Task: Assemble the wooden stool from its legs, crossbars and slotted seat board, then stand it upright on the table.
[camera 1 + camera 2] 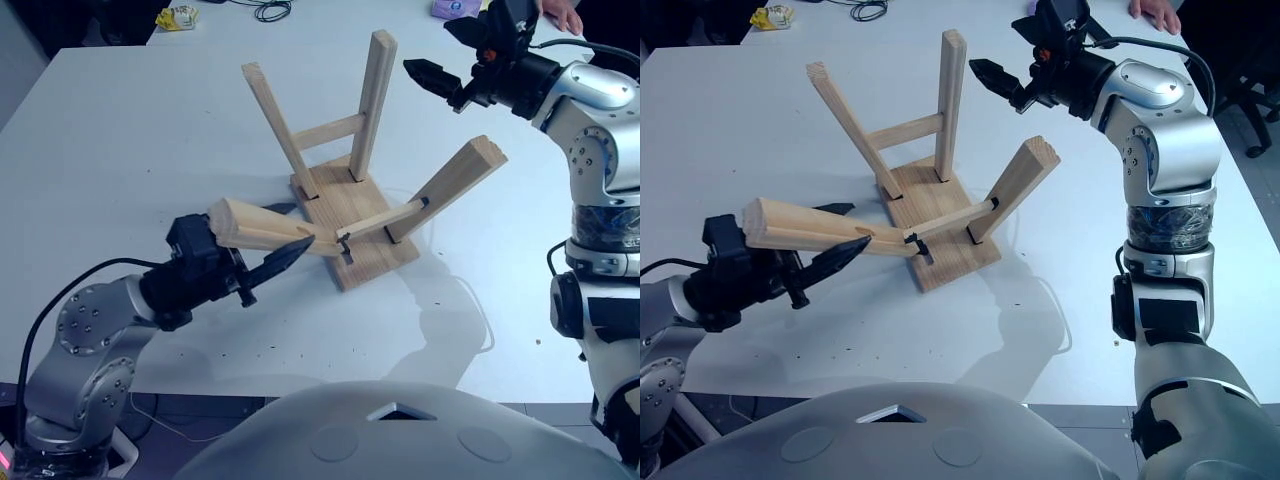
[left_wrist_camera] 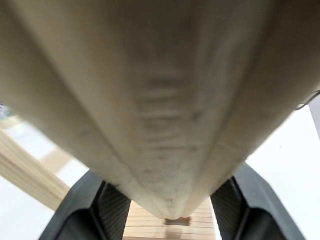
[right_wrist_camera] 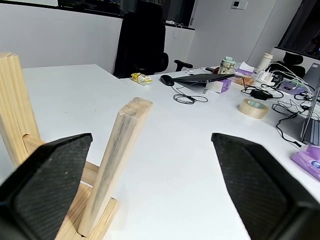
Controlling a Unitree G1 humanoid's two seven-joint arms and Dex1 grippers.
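Note:
The slotted seat board (image 1: 372, 258) lies flat on the white table (image 1: 120, 150), legs pointing up. Two upright legs (image 1: 374, 100) at its far side are joined by a crossbar (image 1: 330, 131). A third leg (image 1: 455, 185) leans out to the right, and a second crossbar (image 1: 385, 219) runs from it to a fourth leg (image 1: 250, 227) held up at a slant at the left. My left gripper (image 1: 290, 228) is shut on that fourth leg (image 2: 150, 100), one finger (image 2: 110, 210) on each side. My right gripper (image 1: 445, 55) hangs open above and right of the upright legs (image 3: 115, 165), holding nothing.
At the table's far edge are a yellow packet (image 1: 180, 15), a coiled cable (image 1: 272, 10) and a purple pack (image 1: 455, 8), with a person's hand (image 1: 560, 12) resting there. A tape roll (image 3: 252, 107) and an office chair (image 3: 142, 47) stand beyond.

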